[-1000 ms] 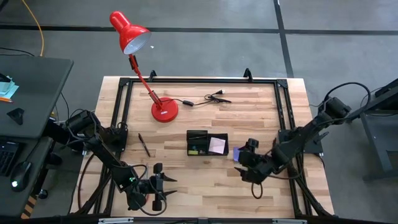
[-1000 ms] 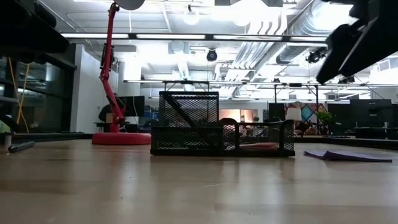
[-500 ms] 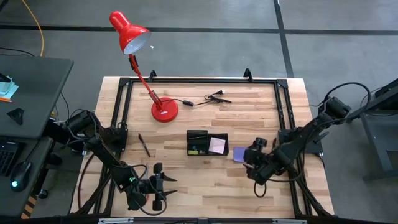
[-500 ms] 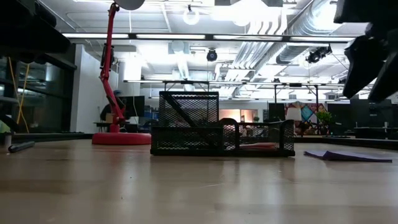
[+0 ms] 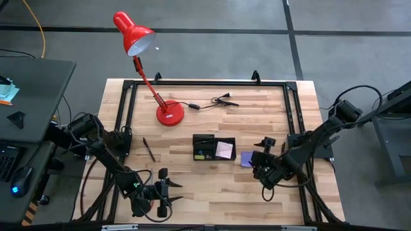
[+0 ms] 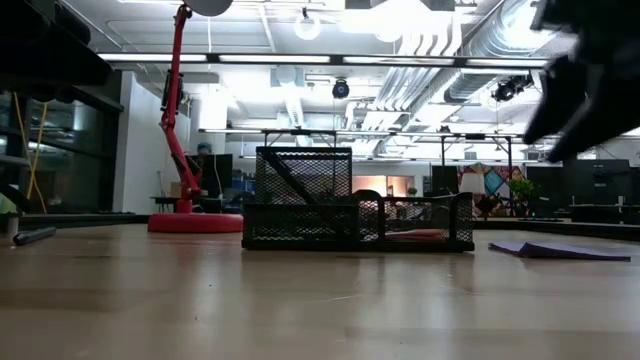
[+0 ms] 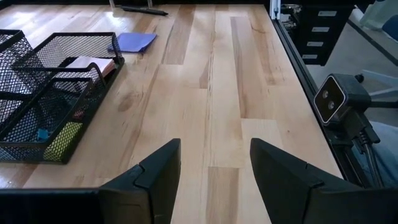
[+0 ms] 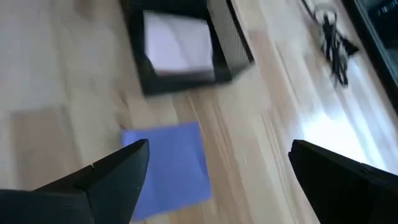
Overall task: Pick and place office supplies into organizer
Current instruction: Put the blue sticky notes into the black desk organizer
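Observation:
The black mesh organizer stands mid-table, with the pale pink pad in its right compartment. The purple pad lies flat on the wood just right of it, and shows in the right wrist view and the low view. One black pen lies left of the organizer. My right gripper hovers open just right of the purple pad, above the table. My left gripper waits open near the near edge. I cannot make out the scissors.
The red lamp's base and a black cable with plug sit toward the far edge. A black frame rail runs along the table's right side. Bare wood lies between the organizer and the near edge.
My right gripper has moved by the purple pad, mostly toward the table's far edge, and turned. The pad, still partly covered, now shows more and has stayed flat in place.

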`<action>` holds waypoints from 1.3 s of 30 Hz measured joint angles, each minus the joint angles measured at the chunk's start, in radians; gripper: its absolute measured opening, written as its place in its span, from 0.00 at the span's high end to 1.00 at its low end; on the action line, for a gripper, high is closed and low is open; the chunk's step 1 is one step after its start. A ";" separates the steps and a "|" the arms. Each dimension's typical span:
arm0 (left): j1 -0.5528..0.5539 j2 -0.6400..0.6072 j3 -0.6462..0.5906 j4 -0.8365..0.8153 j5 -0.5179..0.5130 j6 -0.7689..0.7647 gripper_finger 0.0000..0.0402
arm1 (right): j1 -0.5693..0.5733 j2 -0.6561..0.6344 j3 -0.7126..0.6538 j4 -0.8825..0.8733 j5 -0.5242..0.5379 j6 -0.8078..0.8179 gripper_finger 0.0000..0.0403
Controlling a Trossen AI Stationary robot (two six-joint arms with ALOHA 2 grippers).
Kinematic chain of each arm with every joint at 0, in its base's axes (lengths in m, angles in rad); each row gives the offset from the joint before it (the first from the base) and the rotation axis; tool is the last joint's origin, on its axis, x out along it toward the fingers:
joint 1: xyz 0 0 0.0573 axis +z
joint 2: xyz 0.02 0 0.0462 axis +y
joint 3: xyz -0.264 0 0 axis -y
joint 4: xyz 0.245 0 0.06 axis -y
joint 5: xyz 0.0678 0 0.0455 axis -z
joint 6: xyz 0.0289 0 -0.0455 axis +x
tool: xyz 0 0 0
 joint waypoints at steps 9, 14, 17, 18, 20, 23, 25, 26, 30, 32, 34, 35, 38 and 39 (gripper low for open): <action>0.000 0.000 0.000 0.000 -0.006 0.009 0.54 | -0.047 0.002 -0.127 0.163 -0.104 0.116 0.07; 0.000 0.000 0.000 0.000 -0.009 0.009 0.54 | -0.037 0.001 -0.119 0.197 -0.079 0.131 0.07; 0.000 0.000 0.000 0.000 -0.009 0.009 0.54 | -0.023 0.001 -0.119 0.249 -0.132 0.107 0.07; 0.000 0.000 0.000 0.000 -0.009 0.009 0.54 | -0.023 0.001 -0.119 0.267 -0.163 0.062 0.07; 0.000 0.000 0.000 0.000 -0.005 0.009 0.54 | -0.024 0.001 -0.119 0.308 -0.239 0.014 0.06; 0.000 0.000 0.000 0.000 -0.001 0.009 0.54 | -0.027 0.001 -0.119 0.389 -0.289 -0.012 0.05; 0.000 0.000 0.000 0.000 -0.001 0.009 0.54 | -0.023 0.001 -0.119 0.436 -0.291 -0.055 0.03; 0.000 0.000 0.000 0.000 -0.001 0.009 0.54 | -0.019 0.001 -0.119 0.450 -0.279 -0.066 0.03; 0.000 0.000 0.000 0.000 0.000 0.009 0.54 | -0.020 0.001 -0.119 0.446 -0.256 -0.055 0.01; 0.000 0.000 0.000 0.000 0.000 0.009 0.54 | -0.020 0.001 -0.119 0.412 -0.241 -0.038 0.01; 0.000 0.000 0.000 0.000 0.000 0.009 0.54 | -0.020 0.001 -0.119 0.366 -0.190 -0.005 0.01; 0.000 0.000 0.000 0.000 0.000 0.009 0.54 | -0.020 0.001 -0.119 0.363 -0.163 -0.001 0.02; 0.000 0.000 0.000 0.000 0.000 0.008 0.54 | -0.021 0.000 -0.119 0.373 -0.132 -0.007 0.03; 0.000 0.000 0.000 0.000 0.000 0.008 0.54 | -0.021 0.000 -0.119 0.374 -0.134 -0.001 0.04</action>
